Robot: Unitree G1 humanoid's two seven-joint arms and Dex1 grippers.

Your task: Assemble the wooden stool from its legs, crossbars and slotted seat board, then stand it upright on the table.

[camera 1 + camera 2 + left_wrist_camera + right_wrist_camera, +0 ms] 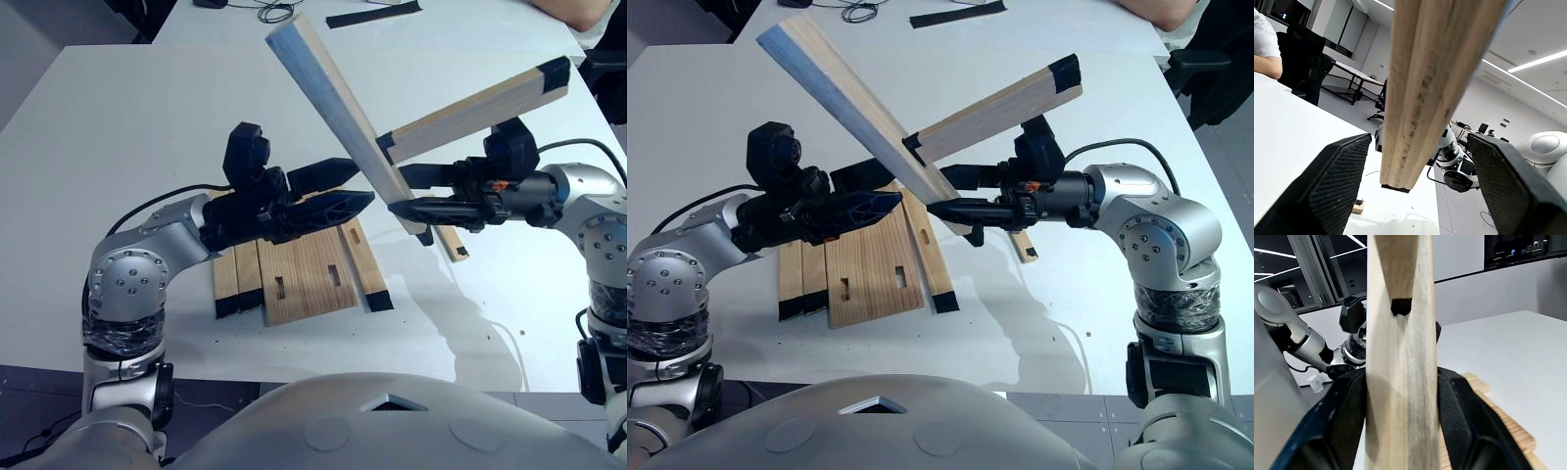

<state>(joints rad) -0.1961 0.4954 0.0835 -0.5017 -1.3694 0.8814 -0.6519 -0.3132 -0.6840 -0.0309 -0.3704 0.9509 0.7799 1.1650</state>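
Slotted seat board as landmark.

- Flat pale wooden seat board with two small rectangular slots lies flat on the white counter, near its front edge.
- Narrow pale wooden slats with black ends lie touching the board's left edge. Another black-tipped slat lies along its right edge.
- A short wooden piece lies on the counter to the right of the board, apart from it, under the right arm.
- Long pale wooden leg is held in the air above and just right of the board. It is tilted, with the upper end leaning away to the left and the lower end down near the board's right far corner.
- Shorter pale wooden crossbar with black end caps is also off the counter. One capped end meets the side of the leg and the other rises away to the right of the board.
- Right gripper is right of the board, level with the leg's lower part. Its fingers are clenched on the leg from both sides.
- Left gripper hovers over the far half of the board, pointing at the leg's lower end. Its fingers are spread wide. The leg is just beyond their tips, so they do not touch it.
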